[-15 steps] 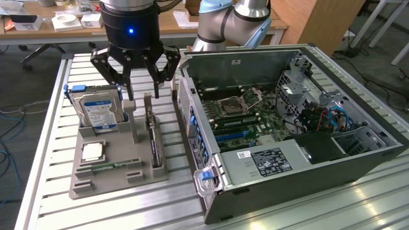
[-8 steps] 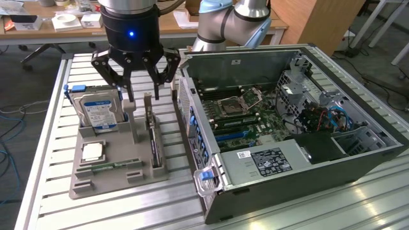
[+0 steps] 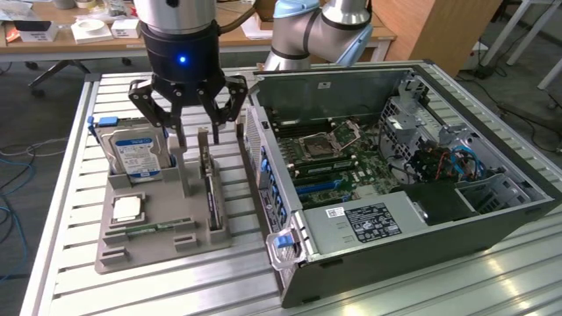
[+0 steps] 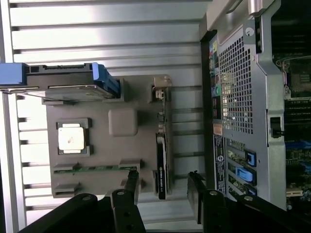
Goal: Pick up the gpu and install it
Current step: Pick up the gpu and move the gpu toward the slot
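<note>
Grey moulded fixture (image 3: 149, 245) on the slatted aluminium bench (image 3: 70, 289) carries the parts. The gpu (image 3: 210, 191) stands on its long edge in a slot of that fixture, directly below the hand (image 3: 195, 122). The hand's fingers stand wide apart and hold nothing. In the wrist view the hand (image 4: 163, 183) frames the gpu (image 4: 162, 160) from above, with one finger towards each flat face and a gap visible on both sides. Beside the hand, toward the exterior view's left, the silver hard drive (image 3: 136, 155) stands upright in its own slot. The open computer case (image 3: 395, 164) lies on the hand's other side, with the motherboard exposed. Step in hand, by judgement: the pick, at the approach stage, with the card not yet gripped or lifted and installation not begun. The grasp calls for the fingers to stay centred over the thin upper edge and parallel to the board. They must seat on the faces rather than the end bracket, and clear of the neighbouring fixture posts (image 3: 183, 158).
</note>
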